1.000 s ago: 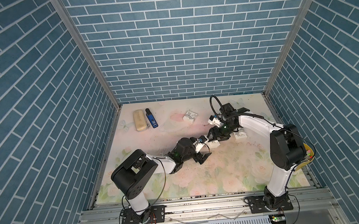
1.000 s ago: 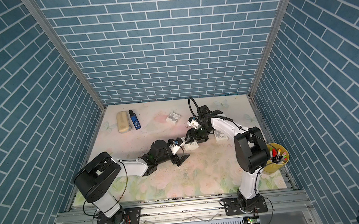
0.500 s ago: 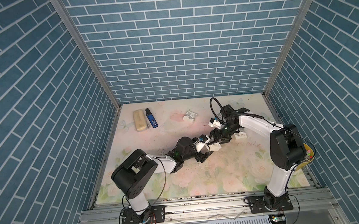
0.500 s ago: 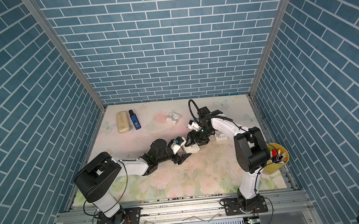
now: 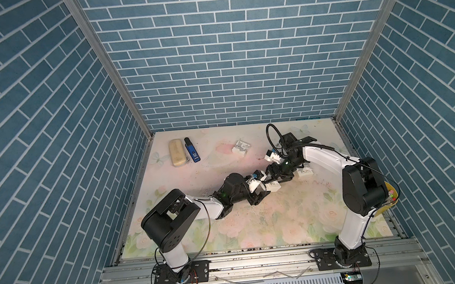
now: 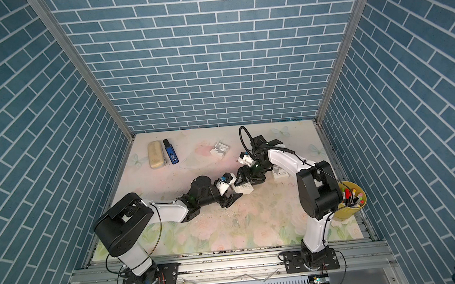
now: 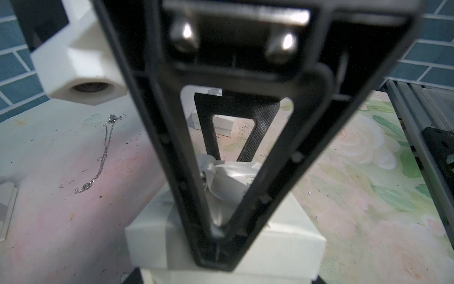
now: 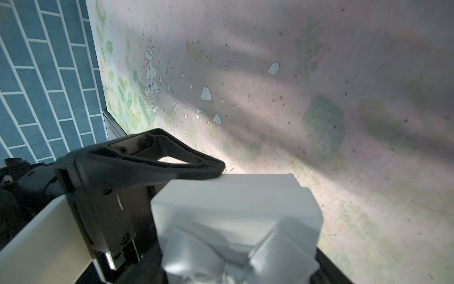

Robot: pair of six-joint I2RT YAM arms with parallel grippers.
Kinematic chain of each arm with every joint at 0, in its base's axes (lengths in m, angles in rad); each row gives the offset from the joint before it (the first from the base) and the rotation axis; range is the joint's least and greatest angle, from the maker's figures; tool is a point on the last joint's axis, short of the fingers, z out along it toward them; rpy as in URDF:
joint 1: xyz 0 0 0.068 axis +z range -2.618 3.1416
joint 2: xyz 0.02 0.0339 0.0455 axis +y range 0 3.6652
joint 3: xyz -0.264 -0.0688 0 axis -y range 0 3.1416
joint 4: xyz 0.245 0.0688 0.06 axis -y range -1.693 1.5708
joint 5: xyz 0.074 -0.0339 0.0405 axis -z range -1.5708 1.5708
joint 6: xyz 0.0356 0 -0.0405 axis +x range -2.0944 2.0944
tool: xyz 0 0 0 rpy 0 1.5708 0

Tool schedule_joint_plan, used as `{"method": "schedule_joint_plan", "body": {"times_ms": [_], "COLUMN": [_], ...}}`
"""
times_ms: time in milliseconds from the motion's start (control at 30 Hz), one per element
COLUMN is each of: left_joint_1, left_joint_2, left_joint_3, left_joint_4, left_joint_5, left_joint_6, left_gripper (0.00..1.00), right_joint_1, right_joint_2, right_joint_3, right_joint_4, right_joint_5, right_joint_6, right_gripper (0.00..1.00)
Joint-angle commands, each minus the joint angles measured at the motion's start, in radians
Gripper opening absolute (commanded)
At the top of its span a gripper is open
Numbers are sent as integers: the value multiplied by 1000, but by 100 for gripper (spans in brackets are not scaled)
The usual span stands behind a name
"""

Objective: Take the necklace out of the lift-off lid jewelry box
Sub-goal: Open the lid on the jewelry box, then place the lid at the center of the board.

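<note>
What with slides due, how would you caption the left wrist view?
Left gripper astride the ribboned white box; the necklace lies loose on the mat nearby.

Floral tabletop, scuffed and speckled with dark flecks. Far left corner: beige oblong case lying flat, a dark blue device just beside it. Right edge: yellow cup holding coloured markers. Blue brick-pattern walls on three sides.
</note>
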Motion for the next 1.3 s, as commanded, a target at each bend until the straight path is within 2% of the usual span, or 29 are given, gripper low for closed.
{"method": "schedule_joint_plan", "body": {"times_ms": [0,367,500,633,800,967,1133,1267], "left_joint_1": [-4,-5,-5,-5,-5,-5,-4,-3], "left_joint_2": [-9,-9,-8,-12,-11,-17,-30,-40], "left_joint_3": [4,-54,-70,-94,-109,-115,-111,-93], "left_joint_4": [-8,67,85,109,133,133,117,104], "left_joint_5": [-9,-40,-51,-65,-75,-75,-80,-83], "left_joint_6": [-6,-17,-18,-23,-32,-33,-17,0], "left_gripper": [54,51,51,51,51,51,51,51], "right_joint_1": [-18,-61,-93,-137,-147,-148,-147,-145], "right_joint_2": [-41,-51,-59,-36,60,87,14,-100], "right_joint_3": [12,43,42,25,21,13,-10,-53], "right_joint_4": [-63,-136,-141,-129,-100,-78,-74,-45], "right_joint_5": [-4,2,43,150,338,465,462,382], "right_joint_6": [-64,-91,-87,-66,-51,-15,-8,8], "right_gripper": [75,74,74,74,73,83,88,80]}}
